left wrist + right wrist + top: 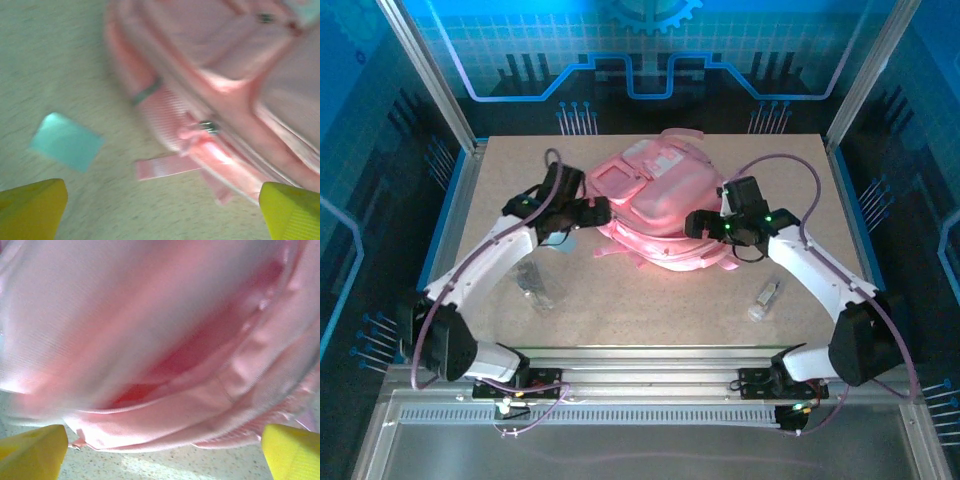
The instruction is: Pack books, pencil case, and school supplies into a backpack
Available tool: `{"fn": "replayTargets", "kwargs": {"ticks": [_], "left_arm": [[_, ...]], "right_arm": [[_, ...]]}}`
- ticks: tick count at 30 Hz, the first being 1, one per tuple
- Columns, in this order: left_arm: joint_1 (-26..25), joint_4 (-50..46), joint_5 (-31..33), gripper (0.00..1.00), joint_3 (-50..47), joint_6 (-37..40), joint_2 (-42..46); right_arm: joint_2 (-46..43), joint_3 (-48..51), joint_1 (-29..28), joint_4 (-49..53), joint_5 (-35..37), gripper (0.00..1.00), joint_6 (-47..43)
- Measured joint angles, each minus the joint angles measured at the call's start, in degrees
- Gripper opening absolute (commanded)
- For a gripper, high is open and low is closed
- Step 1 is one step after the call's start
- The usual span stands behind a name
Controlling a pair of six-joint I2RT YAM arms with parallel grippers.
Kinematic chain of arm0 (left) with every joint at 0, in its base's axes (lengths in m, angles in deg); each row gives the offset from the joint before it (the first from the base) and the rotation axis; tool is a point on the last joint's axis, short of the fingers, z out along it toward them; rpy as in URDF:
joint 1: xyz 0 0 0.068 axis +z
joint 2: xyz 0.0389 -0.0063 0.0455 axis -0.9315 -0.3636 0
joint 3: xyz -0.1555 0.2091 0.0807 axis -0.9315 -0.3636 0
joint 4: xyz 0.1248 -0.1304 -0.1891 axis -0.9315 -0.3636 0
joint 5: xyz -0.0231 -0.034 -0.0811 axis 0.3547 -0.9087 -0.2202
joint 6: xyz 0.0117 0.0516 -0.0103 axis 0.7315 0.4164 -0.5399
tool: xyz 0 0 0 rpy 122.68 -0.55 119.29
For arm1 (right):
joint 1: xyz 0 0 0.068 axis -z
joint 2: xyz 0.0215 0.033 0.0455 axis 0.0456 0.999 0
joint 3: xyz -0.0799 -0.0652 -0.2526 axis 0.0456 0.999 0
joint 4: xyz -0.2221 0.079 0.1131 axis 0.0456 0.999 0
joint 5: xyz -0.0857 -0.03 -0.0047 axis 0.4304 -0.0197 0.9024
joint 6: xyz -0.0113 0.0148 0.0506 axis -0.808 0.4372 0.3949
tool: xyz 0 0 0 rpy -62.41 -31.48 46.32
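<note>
Flanking the large pink fabric backpack (660, 215) on the worktop (650, 300) with left and right jaws gaping wide, holding nothing. Better to pinch the small light-blue flat square (66, 141) beside it edge-on, then slide inside.

Both arms share one build: white shells over the long links, black housings at every joint. The left arm (485, 262) has a bulky black shoulder block (445, 345) at eight o'clock in the overhead view; the right arm (815, 265) has its twin at four o'clock. A thin purple cable (782, 159) runs along each arm (loose, not clipped flat), and small green lights (769, 215) glow on the black wrists. The left gripper (160, 210) and right gripper (160, 452) carry blunt, bright yellow fingers (31, 207), faintly ribbed.
</note>
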Motion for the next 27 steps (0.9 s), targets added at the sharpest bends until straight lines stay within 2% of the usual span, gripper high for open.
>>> {"fn": "replayTargets", "kwargs": {"ticks": [5, 12, 19, 21, 25, 27], "left_arm": [[4.0, -3.2, 3.6, 0.99, -9.3, -4.4, 5.7], [8.9, -4.3, 8.5, 0.98, -19.1, -12.2, 7.0], [16.2, -0.9, 9.1, 0.93, -28.8, -18.3, 8.2], [17.3, 1.0, 8.7, 0.91, -30.3, -19.3, 7.8], [17.6, 5.9, 6.5, 0.75, -30.6, -20.3, 4.0], [17.6, 8.3, 5.2, 0.72, -30.6, -20.4, 0.9]], "right_arm": [[-0.7, 2.4, 0.8, -0.7, 0.4, 1.0, -0.4], [-0.7, 3.5, 1.0, -1.4, 0.0, 1.0, -0.6], [-0.5, 4.9, 1.1, -2.2, -0.5, 1.0, -0.6], [-0.2, 5.0, 1.1, -2.2, -0.7, 1.0, -0.6], [0.1, 5.0, 1.1, -2.1, -1.0, 1.0, -0.6], [0.1, 5.0, 1.1, -2.2, -1.1, 1.0, -0.6]]}}
